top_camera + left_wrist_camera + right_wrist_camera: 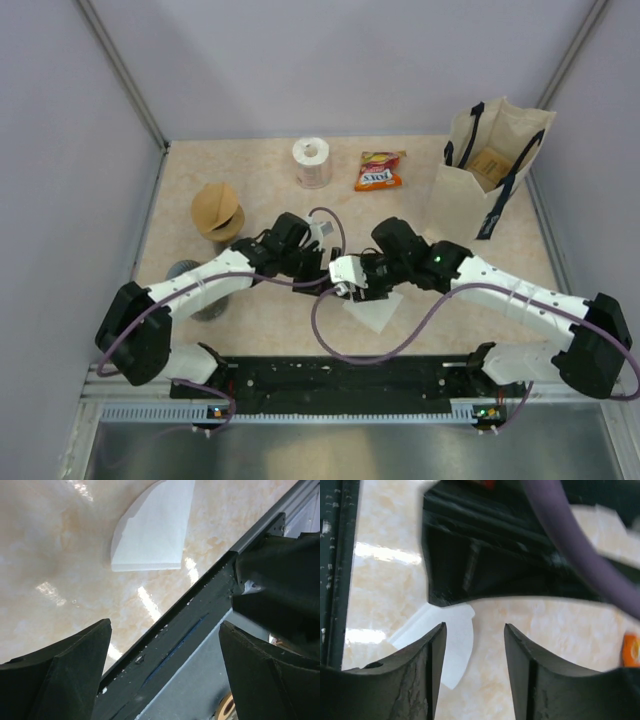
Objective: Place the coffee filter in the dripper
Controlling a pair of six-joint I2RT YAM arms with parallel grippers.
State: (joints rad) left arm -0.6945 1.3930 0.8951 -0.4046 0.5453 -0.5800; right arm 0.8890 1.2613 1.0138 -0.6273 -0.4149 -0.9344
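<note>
Overhanging the coffee filter [378,312], right pincer [475,635] (parted) faces left arm [215,272].

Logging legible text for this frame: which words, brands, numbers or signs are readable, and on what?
Nothing here reads clearly.
On the snack packet: white brand lettering on red, too blurred to read.
On the tote bag and the box inside it: no legible print.
On the coffee filter: blank.
</note>
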